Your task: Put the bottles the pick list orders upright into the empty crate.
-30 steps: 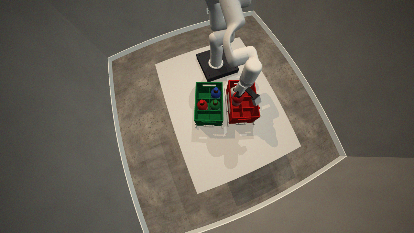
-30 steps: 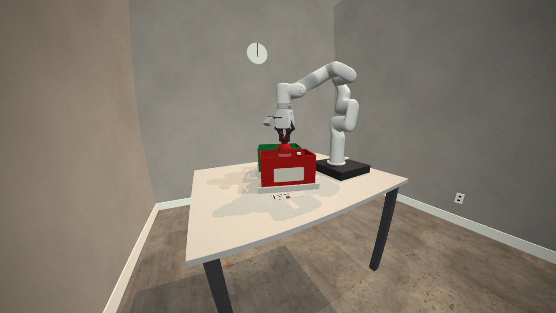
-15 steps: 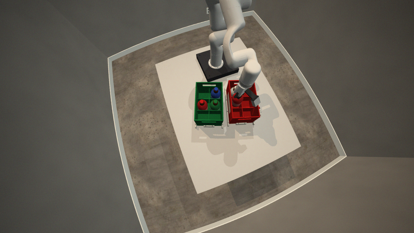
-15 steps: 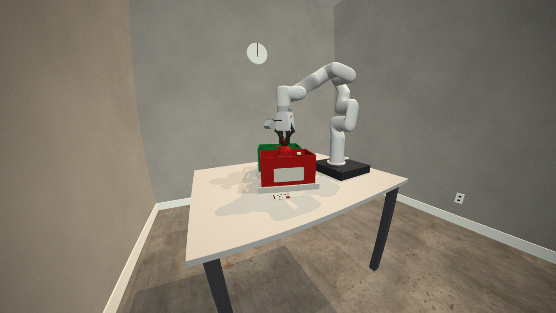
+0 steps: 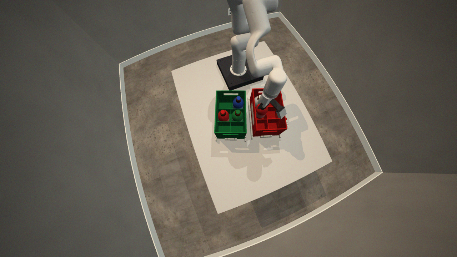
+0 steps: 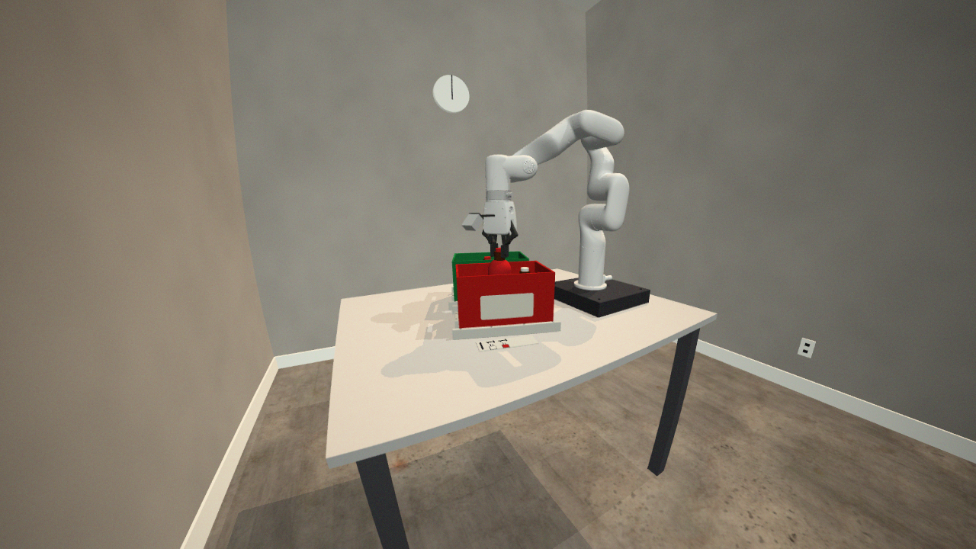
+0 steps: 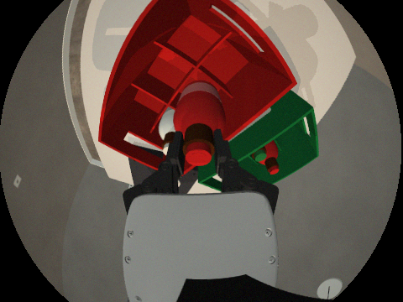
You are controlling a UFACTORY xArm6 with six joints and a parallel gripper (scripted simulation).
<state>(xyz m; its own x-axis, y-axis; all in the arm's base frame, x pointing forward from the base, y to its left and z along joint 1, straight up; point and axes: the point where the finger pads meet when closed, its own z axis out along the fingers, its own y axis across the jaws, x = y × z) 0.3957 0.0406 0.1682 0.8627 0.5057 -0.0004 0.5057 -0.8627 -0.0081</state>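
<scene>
The gripper [image 7: 198,158] is gripping the neck of a red bottle [image 7: 197,113], its fingers partly closed and pressing on both sides just under the cap. The bottle is being lowered upright, mostly down inside a middle compartment of the red crate [image 5: 280,127], with only its shoulder and cap showing above the rim. A white-capped bottle [image 6: 524,269] is sitting in the next compartment, nearer the arm's base. The green crate [image 5: 218,110] beside it is holding three bottles. The paper strip [image 6: 496,345] is lying on the table [image 6: 422,396] in front of the red crate.
</scene>
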